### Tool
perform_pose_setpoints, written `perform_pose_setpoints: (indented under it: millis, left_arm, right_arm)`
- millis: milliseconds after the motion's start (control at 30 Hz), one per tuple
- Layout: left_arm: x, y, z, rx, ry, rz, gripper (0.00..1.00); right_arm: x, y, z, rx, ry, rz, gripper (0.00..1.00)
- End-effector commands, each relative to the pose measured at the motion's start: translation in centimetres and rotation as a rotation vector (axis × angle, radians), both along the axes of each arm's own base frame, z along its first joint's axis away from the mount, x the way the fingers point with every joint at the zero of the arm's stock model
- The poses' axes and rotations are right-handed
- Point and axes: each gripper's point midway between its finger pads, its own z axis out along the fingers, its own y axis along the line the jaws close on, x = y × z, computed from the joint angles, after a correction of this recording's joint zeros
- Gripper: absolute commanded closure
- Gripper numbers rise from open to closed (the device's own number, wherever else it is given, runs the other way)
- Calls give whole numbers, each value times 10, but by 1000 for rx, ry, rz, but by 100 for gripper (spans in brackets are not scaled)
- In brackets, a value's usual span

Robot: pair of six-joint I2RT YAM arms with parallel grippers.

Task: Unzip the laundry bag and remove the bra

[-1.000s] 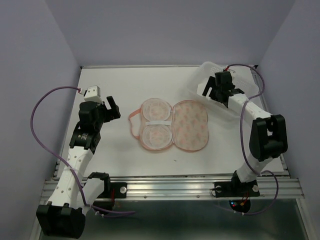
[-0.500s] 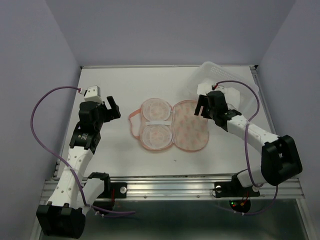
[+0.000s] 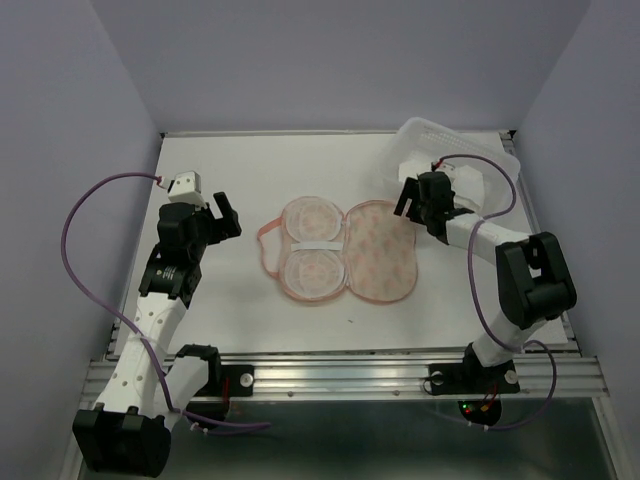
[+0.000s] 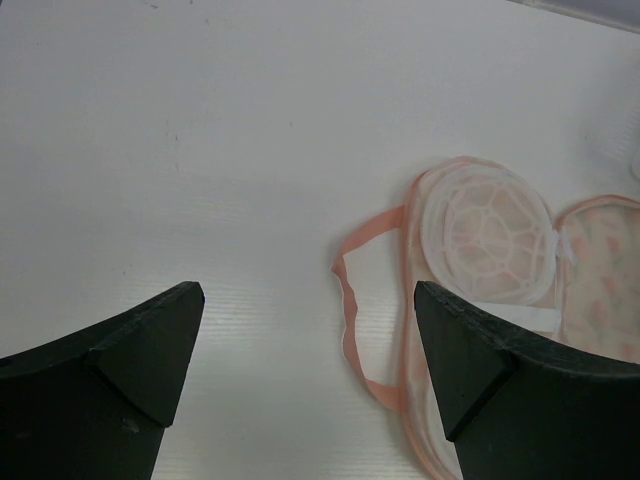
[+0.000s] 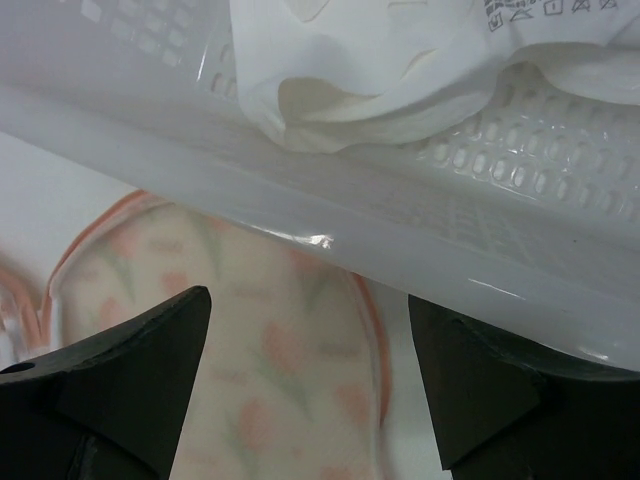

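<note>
The laundry bag (image 3: 378,252) lies open like a clamshell at mid-table. Its printed half is on the right and its white-lined half (image 3: 312,248) on the left, with the pink loop (image 3: 267,245) at the far left. In the left wrist view the lined half (image 4: 490,225) and the loop (image 4: 350,290) show. A white fabric piece with a label, the bra (image 5: 400,70), lies inside the clear tub. My right gripper (image 3: 411,196) is open and empty over the bag's printed half (image 5: 270,370), below the tub's wall. My left gripper (image 3: 226,214) is open and empty, left of the loop.
The clear plastic tub (image 3: 480,158) stands at the back right corner, and its wall (image 5: 420,230) fills the upper right wrist view. Purple walls close in the table on three sides. Bare white table (image 4: 200,150) lies ahead of the left gripper.
My right gripper came out from over the tub toward the bag's right half, then drew back a little. The tub shifted slightly. The left arm has not moved.
</note>
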Motion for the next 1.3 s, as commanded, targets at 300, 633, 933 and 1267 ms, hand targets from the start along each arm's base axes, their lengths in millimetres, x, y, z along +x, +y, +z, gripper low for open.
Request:
perform_pose_setpoints:
  millis: [300,633,933,1267]
  left_arm:
    - [3,-1,6,4,-43,-12,1]
    - [3,-3,8,-4,-48,-24,1]
    - [2,-3,8,-4,-50,-24,1]
    - [2,-2,10,0,-53,-17,1]
  right_arm:
    - [10,9,15,121,-9,73,22]
    - [-53,-12,-39,102,158,-13,41]
    - [-78,-9,-63,107,241,8,64]
    - [-75,-2,-46,51,219,42,99]
